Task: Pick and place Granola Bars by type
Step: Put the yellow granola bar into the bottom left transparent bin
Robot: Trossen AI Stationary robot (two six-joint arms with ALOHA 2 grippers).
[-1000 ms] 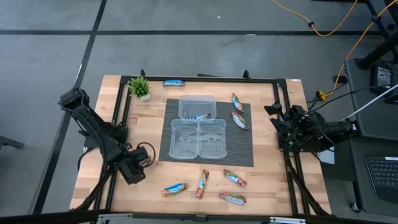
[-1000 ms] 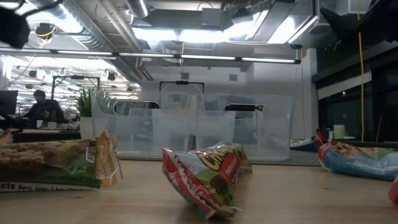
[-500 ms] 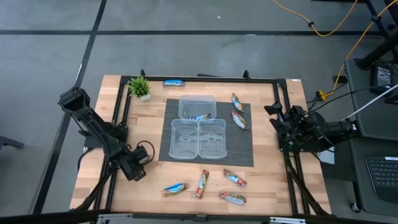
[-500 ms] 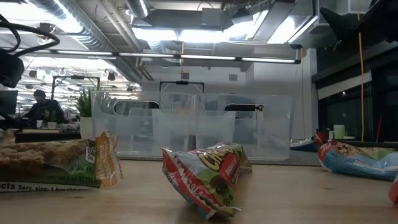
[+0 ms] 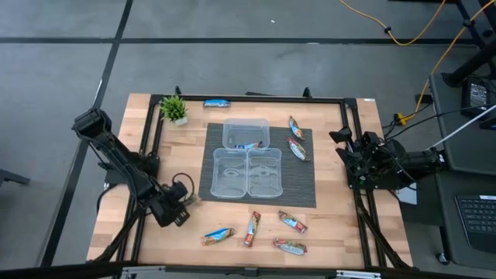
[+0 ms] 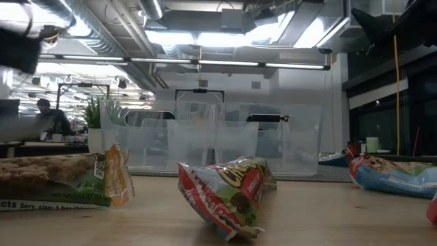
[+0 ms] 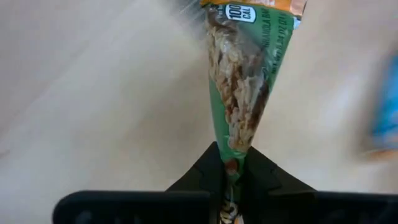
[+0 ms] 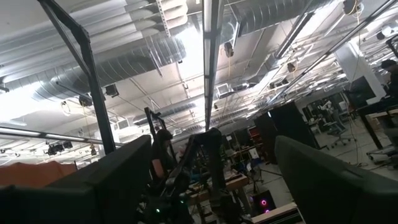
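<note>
My left gripper (image 5: 180, 206) is low over the near left of the table, shut on a granola bar (image 7: 239, 93) with a green and orange wrapper. The bar's pale end (image 5: 189, 199) pokes out toward the tubs. Several more bars lie near the front edge (image 5: 252, 229) and two on the mat (image 5: 297, 138). One lies at the far edge (image 5: 217, 102) and one in the far tub (image 5: 248, 145). My right gripper (image 5: 346, 155) is parked at the table's right edge, open and pointing up at the ceiling (image 8: 205, 180). My left gripper pinches one narrow end of the bar (image 7: 235, 163) between its two fingers, coming down at a slant from the table's left. The bar runs straight on past the fingertips over the wood. Whether its far end rests on the table I cannot tell.
Three clear tubs (image 5: 246, 159) stand on a dark mat (image 5: 306, 186) mid-table. A small potted plant (image 5: 173, 108) stands at the far left. A black frame rail (image 5: 147, 155) runs along the table's sides. In the low view, bars (image 6: 225, 191) lie close in front of the tubs.
My left gripper has moved a little toward the tubs, sunk slightly and tipped further down. The bar's pale end now shows beyond its fingers in the high view. The right arm has kept still.
</note>
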